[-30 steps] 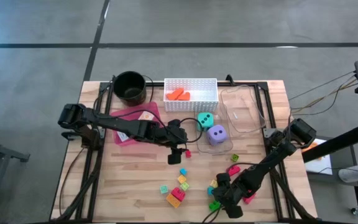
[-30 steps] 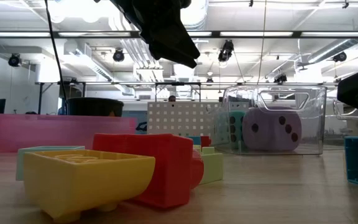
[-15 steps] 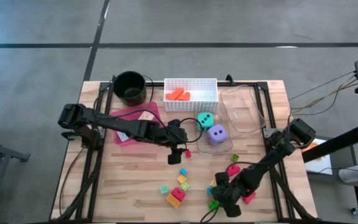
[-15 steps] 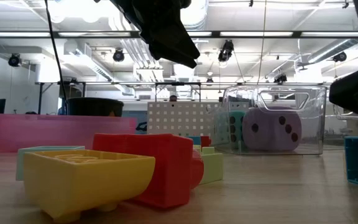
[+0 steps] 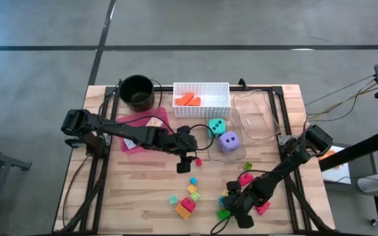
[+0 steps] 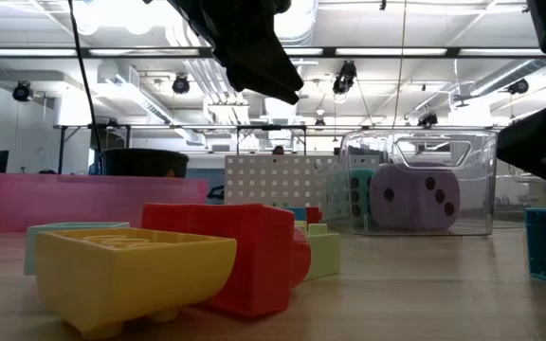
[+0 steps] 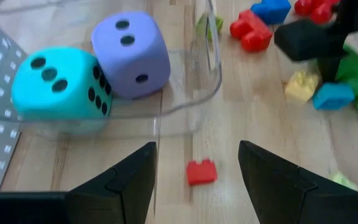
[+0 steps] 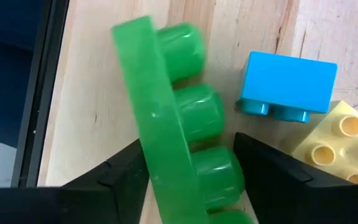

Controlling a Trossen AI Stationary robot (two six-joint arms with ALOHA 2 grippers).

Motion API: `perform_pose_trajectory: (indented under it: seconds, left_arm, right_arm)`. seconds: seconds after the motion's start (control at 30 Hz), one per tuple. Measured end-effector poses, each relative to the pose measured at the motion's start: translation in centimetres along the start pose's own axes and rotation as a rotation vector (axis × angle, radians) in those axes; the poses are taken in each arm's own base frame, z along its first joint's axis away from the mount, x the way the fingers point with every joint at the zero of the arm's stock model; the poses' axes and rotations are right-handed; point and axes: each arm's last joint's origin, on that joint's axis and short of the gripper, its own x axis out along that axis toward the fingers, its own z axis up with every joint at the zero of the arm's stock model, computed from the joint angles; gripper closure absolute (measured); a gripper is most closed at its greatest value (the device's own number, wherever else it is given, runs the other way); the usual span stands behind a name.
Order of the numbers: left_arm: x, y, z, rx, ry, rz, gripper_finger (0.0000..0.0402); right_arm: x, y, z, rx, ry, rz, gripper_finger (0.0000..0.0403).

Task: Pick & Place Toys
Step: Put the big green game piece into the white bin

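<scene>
Right wrist view is where the action is: a green studded brick [image 8: 179,143] is tipped up on edge between the right end effector [image 8: 191,177] fingers, which are about half open, one against each side, so it looks clamped now. A blue brick [image 8: 288,84] and a pale yellow brick [image 8: 334,143] are just beside it. In the high view that end effector [image 5: 231,206] is seen at about 5 o'clock on the bench [image 5: 143,190], over the loose pile.

Handling guess: hollow hard plastic, so it can be assumed light, stiff and a bit slick. It's probably best squeezed across the flat side walls, not the rounded studs, which could let it pop out.

The left end effector [image 7: 194,165] is parked near the bench centre, fingers open and empty, with a small red brick [image 7: 201,172] between them. The teal die [image 7: 58,84] and purple die [image 7: 131,53] are sat in a clear container [image 7: 213,74] beyond.
</scene>
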Motion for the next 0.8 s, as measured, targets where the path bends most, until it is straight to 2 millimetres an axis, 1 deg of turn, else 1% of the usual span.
perform_pose_trajectory:
  seconds: [0.07, 0.2, 0.43, 0.6, 0.7, 0.8]
  left_arm:
    - [-0.5, 0.1, -0.1, 0.002, 0.019, 0.002, 0.0172]
    - [-2.2, 0.3, 0.0, -0.01, 0.027, 0.036, 0.0172]
    - [-6.1, 1.2, 0.7, -0.04, -0.049, 0.207, 0.0172]
    - [-8.1, 1.7, 1.2, -0.058, -0.116, 0.309, 0.0172]
    - [-8.9, 1.9, 1.3, -0.08, -0.136, 0.34, 0.0172]
    - [-9.2, 1.9, 1.2, -0.105, -0.14, 0.345, 0.0172]
  right_arm:
    - [0.0, 0.0, 0.0, 0.001, -0.001, 0.001, 0.0194]
    - [0.0, -0.1, 0.1, 0.006, -0.004, 0.006, 0.021]
    - [0.0, -0.1, 0.3, 0.012, -0.022, 0.005, 0.0213]
    - [-0.1, 0.1, 0.8, 0.015, -0.061, 0.018, 0.0214]
    - [-0.6, 0.6, 1.9, 0.015, -0.094, 0.031, 0.0214]
    - [-1.6, 1.0, 3.7, -0.036, -0.13, 0.034, 0.0215]
